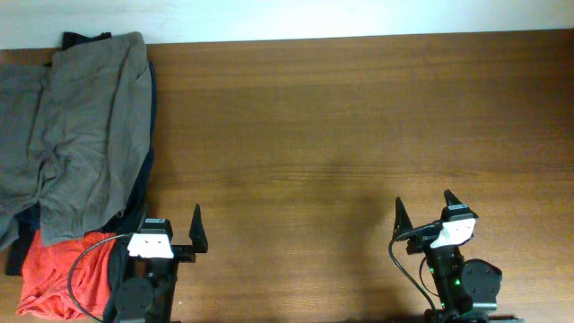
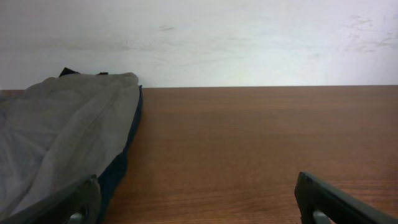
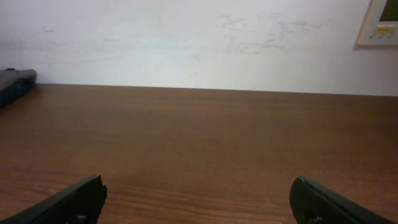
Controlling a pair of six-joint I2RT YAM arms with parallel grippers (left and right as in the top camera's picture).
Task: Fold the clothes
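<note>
Light's bright & even, prob from above, no hard shadows. In the overhead view the table [image 1: 359,117] has just a faint darker smudge mid-right, no glare. In both wrist views the wall [image 2: 249,37] is nearly blown-out white, and the fingertips [image 3: 68,202] at the bottom edge are dark & blurry, rest fairly sharp. Overhead's a bit soft, low-res.

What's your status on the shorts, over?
Left gripper and right gripper: jaws open, empty. Grey-olive shorts wrinkled, unfolded, at left end of table, lying on navy garment. Orange-red garment bunched beside left arm's base.
</note>
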